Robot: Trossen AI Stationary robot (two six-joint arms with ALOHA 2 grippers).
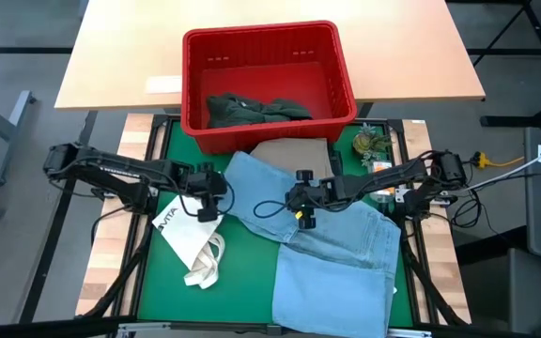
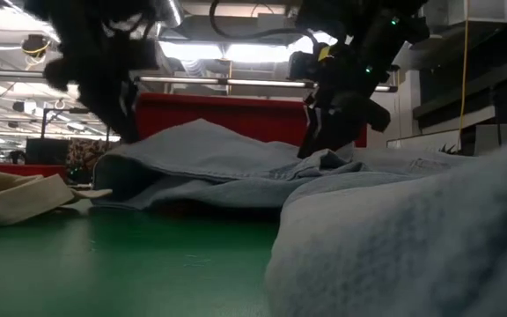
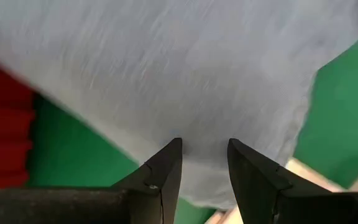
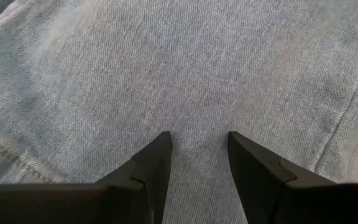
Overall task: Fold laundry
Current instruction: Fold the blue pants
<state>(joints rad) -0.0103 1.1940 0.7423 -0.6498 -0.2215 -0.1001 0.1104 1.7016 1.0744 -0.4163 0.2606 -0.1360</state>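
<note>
Several garments make up the load, and the one in hand is the light blue denim piece (image 1: 332,249), spread from the centre of the green mat (image 1: 242,282) down toward five o'clock. It looks soft but weighty for cloth: a twill weave with a visible diagonal grain and a stitched seam, thick enough to keep a crease yet limp enough to sag and drag when lifted. Edges, hems and seams should give the surest hold, since a flat pinch in mid-panel only gathers a small tuck.

At nine o'clock of the denim, the left gripper (image 3: 204,155) has its fingers parted by a narrow gap, over the cloth's edge; whether any fabric lies between them I cannot tell. Near the centre, the right gripper (image 4: 197,149) points down onto the panel with a similar narrow gap, tips at the weave, nothing visibly gathered.

At twelve o'clock a red plastic basket (image 1: 336,66), lattice-walled and rigid, holds a crumpled dark green-grey piece (image 1: 252,108). Just below it, a beige piece (image 1: 294,150) peeks from under the denim. At seven o'clock lies a white tote bag (image 1: 191,239) with loop handles, thin and floppy.
</note>
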